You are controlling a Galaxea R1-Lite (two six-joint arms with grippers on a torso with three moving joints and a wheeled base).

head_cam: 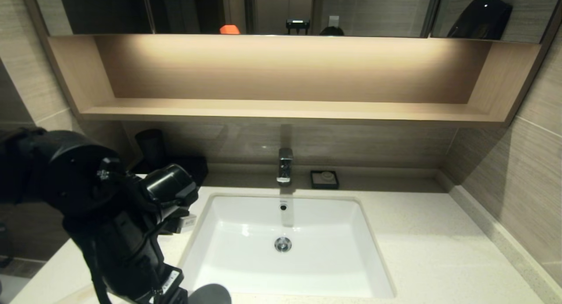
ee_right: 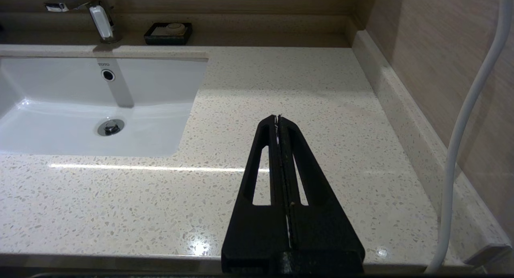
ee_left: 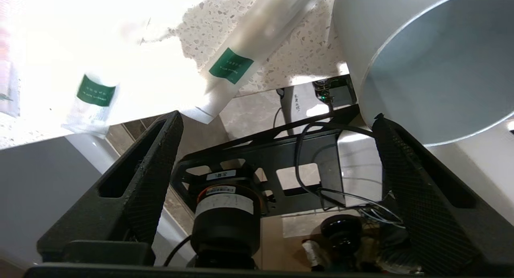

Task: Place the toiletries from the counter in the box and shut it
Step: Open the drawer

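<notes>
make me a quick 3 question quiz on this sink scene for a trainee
1. True or false: the right gripper is closed and holds nothing.
2. What does the left gripper hold between its open fingers? A) a packet B) nothing C) the soap dish
3. Fill in: the soap dish sits on the counter behind the basin, on the ____ side of the faucet in the head view.

Key
1. True: its fingers are pressed together over bare counter.
2. B: the packets with green labels lie at the counter edge, past its fingertips.
3. right
</notes>
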